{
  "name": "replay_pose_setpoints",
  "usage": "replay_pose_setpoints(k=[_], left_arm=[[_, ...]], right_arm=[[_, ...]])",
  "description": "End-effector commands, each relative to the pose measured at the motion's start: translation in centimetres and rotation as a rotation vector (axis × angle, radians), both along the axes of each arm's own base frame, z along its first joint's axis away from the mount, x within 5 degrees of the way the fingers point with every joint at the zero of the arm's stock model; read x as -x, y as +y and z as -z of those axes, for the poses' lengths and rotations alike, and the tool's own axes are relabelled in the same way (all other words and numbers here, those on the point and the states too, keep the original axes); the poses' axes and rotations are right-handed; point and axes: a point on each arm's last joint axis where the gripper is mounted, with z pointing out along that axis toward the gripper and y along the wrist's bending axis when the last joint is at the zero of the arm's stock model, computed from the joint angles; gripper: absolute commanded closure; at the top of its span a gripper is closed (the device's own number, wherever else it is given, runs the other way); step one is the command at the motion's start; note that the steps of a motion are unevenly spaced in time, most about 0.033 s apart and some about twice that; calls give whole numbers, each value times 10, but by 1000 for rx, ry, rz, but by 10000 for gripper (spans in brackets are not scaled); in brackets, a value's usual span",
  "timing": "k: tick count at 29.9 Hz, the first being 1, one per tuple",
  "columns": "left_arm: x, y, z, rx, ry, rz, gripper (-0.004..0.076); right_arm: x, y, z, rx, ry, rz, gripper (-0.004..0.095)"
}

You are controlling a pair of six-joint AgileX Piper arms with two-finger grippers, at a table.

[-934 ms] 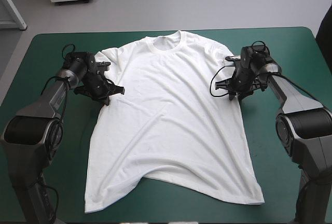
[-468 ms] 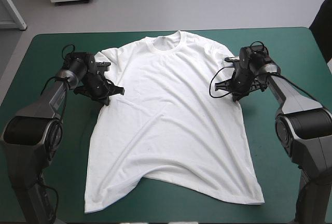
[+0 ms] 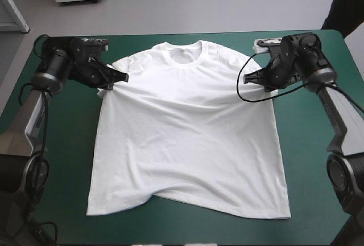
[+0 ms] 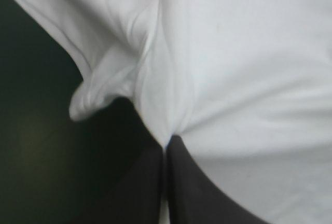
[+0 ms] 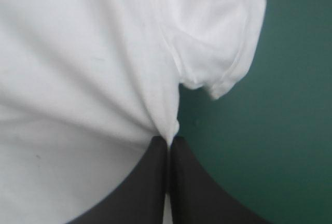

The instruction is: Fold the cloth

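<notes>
The white T-shirt lies face up on the teal-green table, collar toward the far edge, hem toward the near edge. Its upper part is lifted and pulled taut between the two arms. My left gripper is shut on the T-shirt at the left armpit; in the left wrist view the cloth fans out from the closed fingertips. My right gripper is shut on the T-shirt at the right armpit, and the sleeve hangs beside the pinched fold.
Bare teal-green cover shows on both sides of the shirt and along the near edge. A black cable loops over the shirt's right shoulder area.
Both grippers have risen and moved toward the far edge, pulling the shirt's shoulders up and outward. The cloth is now stretched between them and its body has slid slightly away.
</notes>
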Motion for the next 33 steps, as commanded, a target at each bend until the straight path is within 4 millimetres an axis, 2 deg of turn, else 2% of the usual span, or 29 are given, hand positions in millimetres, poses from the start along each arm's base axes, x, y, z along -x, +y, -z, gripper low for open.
replay_pose_setpoints(k=[1,9,12,15,19,24,27,33], left_arm=[[31,-2,-72,77,-206,20,746],[79,1,-154,119,-468,55,746],[95,3,-179,127,-554,59,746],[112,5,-201,134,-634,62,746],[122,6,-216,139,-692,64,746],[119,6,-218,145,-724,58,746],[110,6,-222,144,-807,57,746],[72,4,-225,170,-1006,8,746]], right_arm=[[24,-8,-64,7,-203,-5,921],[65,-16,-163,-41,-489,-5,921],[81,-19,-191,-58,-578,-2,921],[98,-22,-211,-73,-653,-5,920],[111,-24,-224,-78,-700,-7,920],[107,-24,-222,-70,-703,-11,921],[93,-22,-222,-69,-758,-9,921],[45,-20,-213,12,-920,16,921]])
